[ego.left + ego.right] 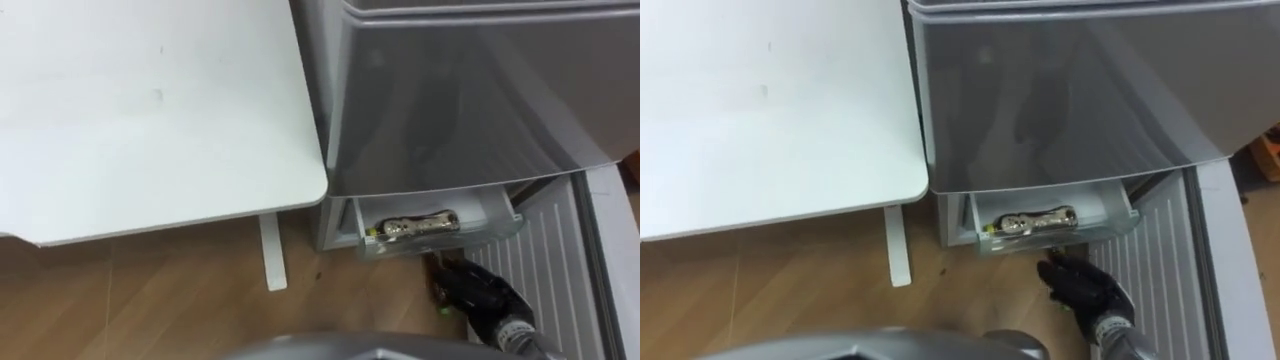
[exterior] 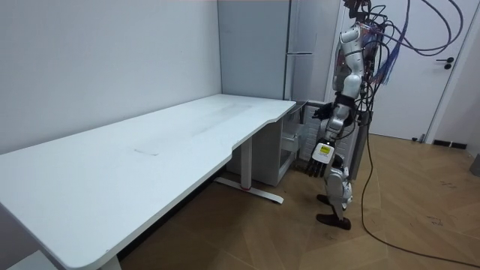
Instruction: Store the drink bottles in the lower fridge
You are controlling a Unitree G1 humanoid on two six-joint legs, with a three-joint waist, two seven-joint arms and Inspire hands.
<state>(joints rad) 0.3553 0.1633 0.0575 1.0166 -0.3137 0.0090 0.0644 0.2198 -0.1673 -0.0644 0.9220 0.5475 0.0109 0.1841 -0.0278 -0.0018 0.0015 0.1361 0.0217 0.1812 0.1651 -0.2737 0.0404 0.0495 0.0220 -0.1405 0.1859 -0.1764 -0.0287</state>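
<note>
R hand [image 1: 1080, 285] closed, looks empty, just below fridge drawer [image 1: 1118, 208] w/ bottle [image 1: 1038, 222] inside; desk [image 1: 770, 120] alongside.

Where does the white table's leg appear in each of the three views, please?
Left eye view: table leg lower centre-left, standing on the floor left of the fridge.
Right eye view: table leg lower left of centre.
Room view: table leg at centre, under the tabletop's far end.
Shared landmark: the grey fridge beside it.
</note>
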